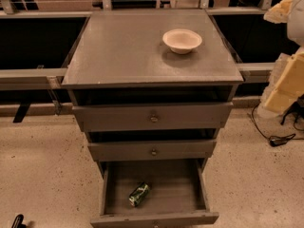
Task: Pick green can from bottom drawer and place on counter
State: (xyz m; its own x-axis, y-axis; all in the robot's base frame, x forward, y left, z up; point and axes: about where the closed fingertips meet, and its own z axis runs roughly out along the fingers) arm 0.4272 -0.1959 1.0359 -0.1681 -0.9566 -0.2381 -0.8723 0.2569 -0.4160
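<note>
The green can (139,194) lies on its side on the floor of the bottom drawer (154,217), left of the middle and near the front. That drawer is pulled out and open. The counter (128,46) is the flat grey-brown top of the cabinet. My gripper (281,9) shows only partly at the top right edge, two pale cream fingers spread wide, from level with the back of the counter to below its front edge. It is far above the can and to its right, and it touches nothing.
A cream bowl (182,40) stands on the counter's back right part. The two upper drawers (153,116) are slightly ajar. Cream arm parts (287,82) hang at the right edge. A black cable (278,139) lies on the speckled floor at the right.
</note>
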